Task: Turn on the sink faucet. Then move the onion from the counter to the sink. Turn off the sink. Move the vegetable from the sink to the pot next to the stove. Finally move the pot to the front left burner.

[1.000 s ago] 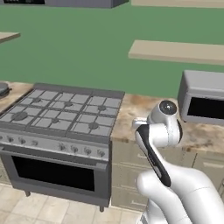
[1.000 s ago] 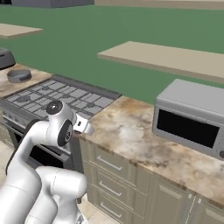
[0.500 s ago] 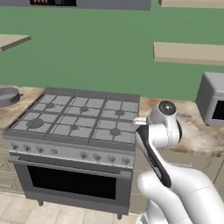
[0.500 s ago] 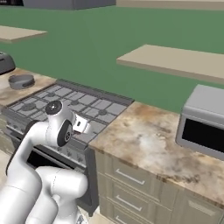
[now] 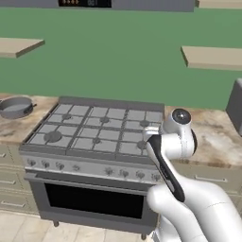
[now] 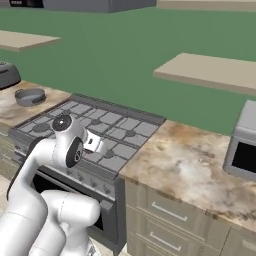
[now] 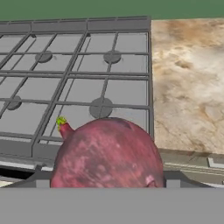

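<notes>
The end effector (image 7: 107, 186) grips the onion (image 7: 107, 153); the pot (image 5: 16, 107) lies far left, beyond the stove (image 5: 94, 137).

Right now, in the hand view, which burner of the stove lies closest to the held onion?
The burner cap just above the onion, in the column beside the counter; the other burners lie farther off.

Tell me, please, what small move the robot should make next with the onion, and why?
Probably keep driving left toward the pot. The onion sits at the gripper in the hand view, over the stove's front right edge, while the pot stands on the counter left of the stove, seemingly beyond reach.
</notes>
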{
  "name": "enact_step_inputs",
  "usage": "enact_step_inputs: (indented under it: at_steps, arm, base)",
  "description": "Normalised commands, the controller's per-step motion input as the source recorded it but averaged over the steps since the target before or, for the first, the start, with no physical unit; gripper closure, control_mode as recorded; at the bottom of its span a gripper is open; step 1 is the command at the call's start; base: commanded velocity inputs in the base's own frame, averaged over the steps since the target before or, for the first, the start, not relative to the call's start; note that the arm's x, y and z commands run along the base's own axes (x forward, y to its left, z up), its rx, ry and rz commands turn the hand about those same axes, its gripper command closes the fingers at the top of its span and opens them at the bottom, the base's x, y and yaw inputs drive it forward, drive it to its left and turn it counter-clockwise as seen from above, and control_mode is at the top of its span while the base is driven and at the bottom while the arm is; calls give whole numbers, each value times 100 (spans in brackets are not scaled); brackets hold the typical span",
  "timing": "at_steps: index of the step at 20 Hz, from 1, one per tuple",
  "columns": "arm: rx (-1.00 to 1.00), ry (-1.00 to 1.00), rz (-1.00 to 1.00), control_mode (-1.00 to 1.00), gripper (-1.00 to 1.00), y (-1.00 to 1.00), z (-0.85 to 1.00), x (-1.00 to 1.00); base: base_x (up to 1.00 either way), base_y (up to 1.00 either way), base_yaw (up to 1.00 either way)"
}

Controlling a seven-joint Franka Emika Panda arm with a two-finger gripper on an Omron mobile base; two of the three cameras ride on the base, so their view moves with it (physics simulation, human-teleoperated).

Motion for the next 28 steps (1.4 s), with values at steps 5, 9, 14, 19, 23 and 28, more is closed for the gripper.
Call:
enact_step_inputs:
  at_steps: [5,9,14,19,23,28]
  arm:
    - [0,0,0,100,100,0,0,0]
    - [0,0,0,100,100,0,0,0]
    - [0,0,0,100,100,0,0,0]
    - [0,0,0,100,100,0,0,0]
    - [0,0,0,100,100,0,0,0]
    - [0,0,0,100,100,0,0,0]
  base:
    - [24,67,-6]
    - [25,69,-7]
    - [23,67,-7]
    - [22,65,-10]
    - [21,59,-11]
    - [21,50,-10]
